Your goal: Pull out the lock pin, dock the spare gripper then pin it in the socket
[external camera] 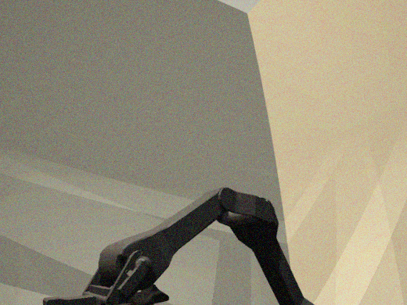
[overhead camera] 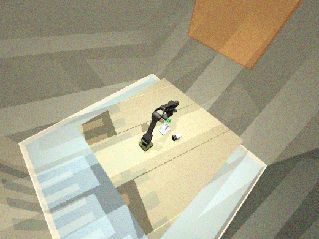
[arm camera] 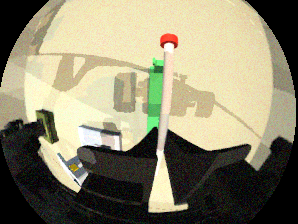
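My gripper is shut on the lock pin, a pale rod with a red end that points away from the fingers in the wrist view. The pin is too small to make out in the top view. The mount, with its white base plate, stands between the arm's base and the gripper. Its socket is too small there to show whether anything is in it. The spare gripper, dark with a white part, lies beside the mount. The gripper is above and beyond the mount, away from both. The exterior view cuts off the gripper.
A green piece lies below the gripper, behind the pin in the wrist view. The arm's olive base plate is on the near side of the mount. A large orange panel is at the upper right.
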